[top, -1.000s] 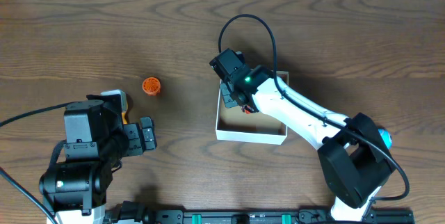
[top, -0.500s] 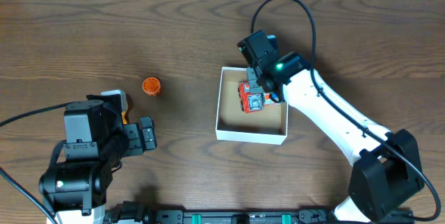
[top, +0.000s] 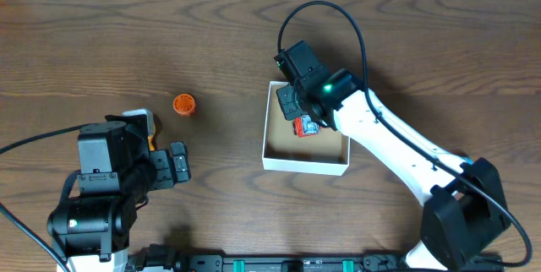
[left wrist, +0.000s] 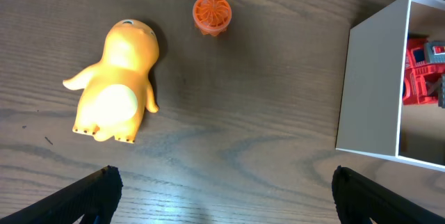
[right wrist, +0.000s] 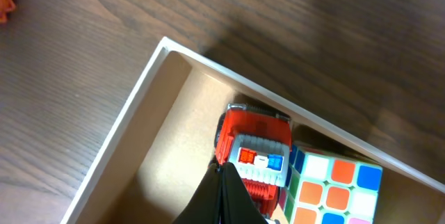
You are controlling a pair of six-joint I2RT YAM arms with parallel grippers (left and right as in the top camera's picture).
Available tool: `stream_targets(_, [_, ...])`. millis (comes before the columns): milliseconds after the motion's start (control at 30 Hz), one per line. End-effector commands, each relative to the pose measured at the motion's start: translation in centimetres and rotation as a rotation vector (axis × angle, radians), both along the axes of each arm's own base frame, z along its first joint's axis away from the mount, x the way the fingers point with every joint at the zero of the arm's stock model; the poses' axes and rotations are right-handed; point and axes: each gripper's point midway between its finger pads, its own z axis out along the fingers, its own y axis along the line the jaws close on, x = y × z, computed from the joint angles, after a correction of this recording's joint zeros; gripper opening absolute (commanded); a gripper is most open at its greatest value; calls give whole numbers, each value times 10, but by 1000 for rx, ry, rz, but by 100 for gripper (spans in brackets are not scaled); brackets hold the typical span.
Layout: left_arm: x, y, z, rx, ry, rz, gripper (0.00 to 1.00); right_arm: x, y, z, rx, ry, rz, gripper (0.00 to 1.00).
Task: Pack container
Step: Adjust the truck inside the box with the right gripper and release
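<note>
Container (top: 304,165): sitting right of centre on the tabletop (top: 406,35), well apart from the loose toys; a red truck (right wrist: 254,156) and a colour cube (right wrist: 334,189) are lying inside, side by side.
Right jaws: pressed together on nothing, hanging over the truck; we are judging a straight lift best, clear of the white walls.
Left jaws: spread wide, empty.
Yellow figure (left wrist: 115,85), orange piece (left wrist: 211,14): waiting outside; we are favouring straddling the figure's body.
Change: the right wrist is swinging back left over the rear corner, now half covering the truck.
</note>
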Motion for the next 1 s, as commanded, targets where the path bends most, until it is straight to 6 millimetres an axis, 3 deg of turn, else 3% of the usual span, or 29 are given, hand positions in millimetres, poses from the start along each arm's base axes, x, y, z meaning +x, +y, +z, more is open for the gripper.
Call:
stream_targets(0, [-1, 0, -1, -1, 2, -6, 98, 0, 7, -24, -18, 49, 20, 1])
stream_targets(133, [-1, 0, -1, -1, 2, -6, 98, 2, 14, -41, -21, 67, 29, 1])
stream_targets(467, [-1, 0, -1, -2, 2, -6, 98, 10, 23, -50, 3, 53, 33, 1])
stream_targets(700, [-1, 0, -1, -2, 2, -6, 98, 7, 20, -83, -35, 116, 10, 1])
stream_targets(967, [-1, 0, -1, -2, 3, -6, 98, 26, -13, -78, -116, 15, -268, 1])
